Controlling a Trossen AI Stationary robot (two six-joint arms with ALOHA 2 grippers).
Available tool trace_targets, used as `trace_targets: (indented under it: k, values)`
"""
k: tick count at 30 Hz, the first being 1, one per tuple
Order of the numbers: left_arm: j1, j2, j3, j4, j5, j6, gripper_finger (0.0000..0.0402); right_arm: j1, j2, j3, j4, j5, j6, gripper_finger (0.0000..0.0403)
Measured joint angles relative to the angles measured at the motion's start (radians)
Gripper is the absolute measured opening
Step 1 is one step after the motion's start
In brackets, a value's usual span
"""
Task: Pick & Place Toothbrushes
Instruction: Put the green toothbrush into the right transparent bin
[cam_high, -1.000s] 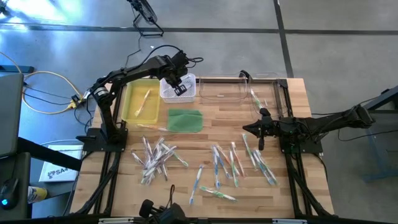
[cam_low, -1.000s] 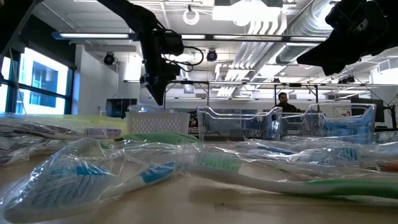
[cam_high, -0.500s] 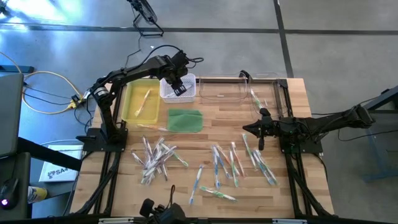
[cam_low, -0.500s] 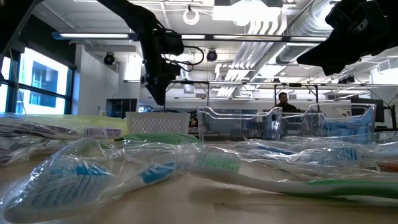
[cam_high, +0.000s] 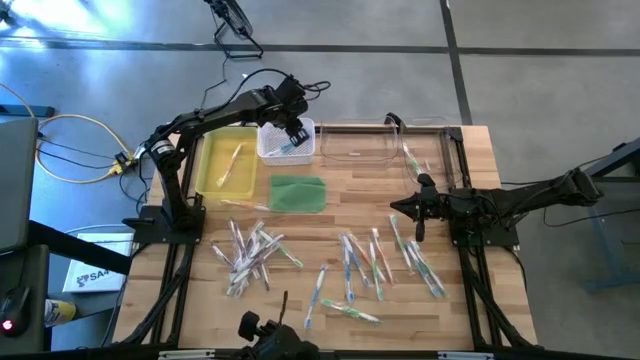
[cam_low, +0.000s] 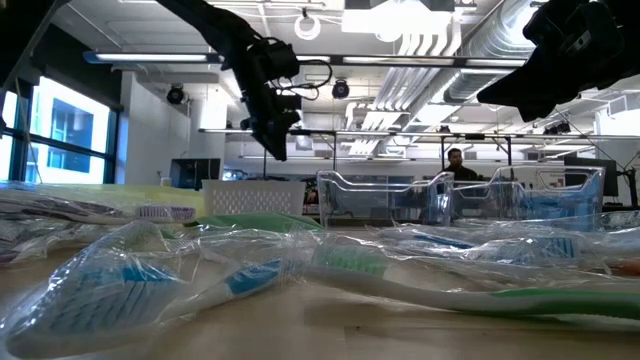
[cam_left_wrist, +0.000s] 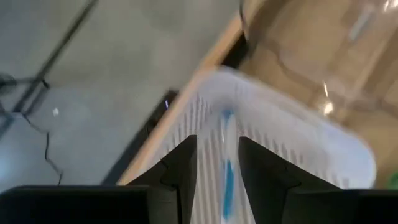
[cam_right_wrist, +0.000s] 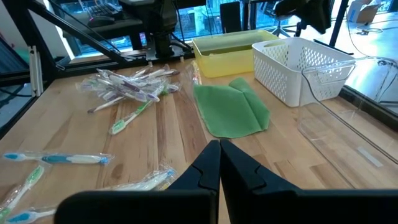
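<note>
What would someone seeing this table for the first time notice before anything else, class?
Two loose heaps of toothbrushes lie scattered over the near half of the wooden table, many in shiny clear wrappers. At the far edge, the left hand hangs open above a white basket with a blue toothbrush inside, beside a yellow tray. A flat green pad lies just in front of them.

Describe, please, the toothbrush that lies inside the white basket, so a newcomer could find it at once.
On the wooden table, look along the far edge for the white slotted basket, between the yellow tray and the clear bin. The blue toothbrush lies alone inside it, under the open left gripper.
</note>
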Motion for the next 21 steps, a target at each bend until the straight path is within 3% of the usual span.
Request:
trace_targets:
  k: [8, 14, 21]
  values:
    - [-0.107, -0.010, 0.000, 0.105, -0.030, 0.281, 0.0113, 0.000, 0.000, 0.000, 0.000, 0.000, 0.077, 0.0002]
    - [-0.203, -0.011, -0.011, 0.164, -0.035, 0.347, 0.0113, 0.000, 0.000, 0.000, 0.017, 0.001, 0.077, 0.0002]
    - [-0.268, -0.178, -0.240, 0.369, -0.039, 0.364, 0.0113, 0.000, 0.000, 0.000, 0.031, 0.000, 0.079, 0.0002]
